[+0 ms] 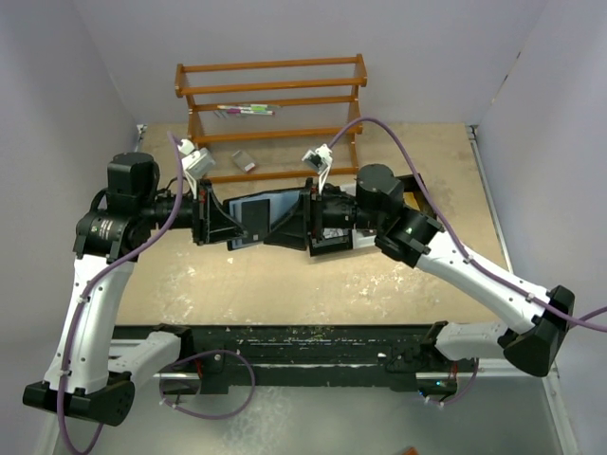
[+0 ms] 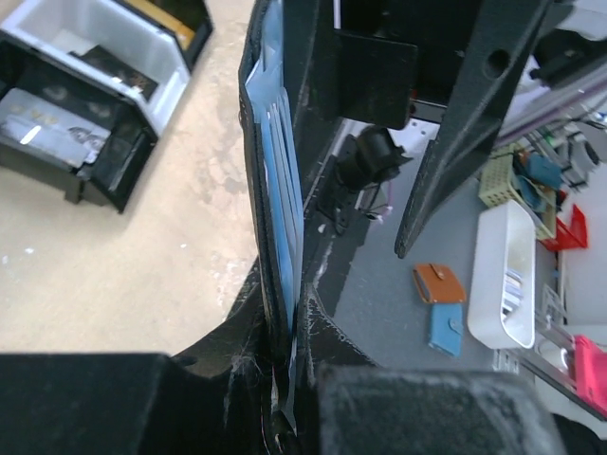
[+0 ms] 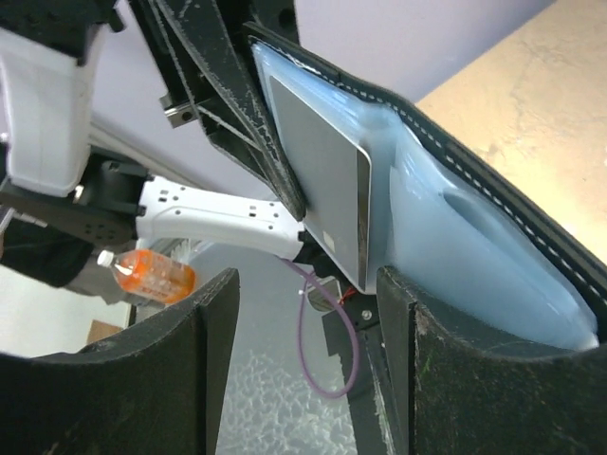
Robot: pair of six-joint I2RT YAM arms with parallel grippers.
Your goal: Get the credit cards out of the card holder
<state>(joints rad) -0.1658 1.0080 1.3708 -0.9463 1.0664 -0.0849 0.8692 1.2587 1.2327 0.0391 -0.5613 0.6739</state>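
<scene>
My right jaws spread, a card still sits in the card holder that my left jaws pinch.

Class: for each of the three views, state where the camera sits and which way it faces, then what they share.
Top external: above and behind, looking down on the table, both arms, the card holder between left tool and right tool.
Left wrist: on the left arm, looking along the left tool at the card holder edge-on.
Right wrist: on the right arm, looking between the right tool's open fingers at the opened card holder.
Shared: all show the card holder.
</scene>
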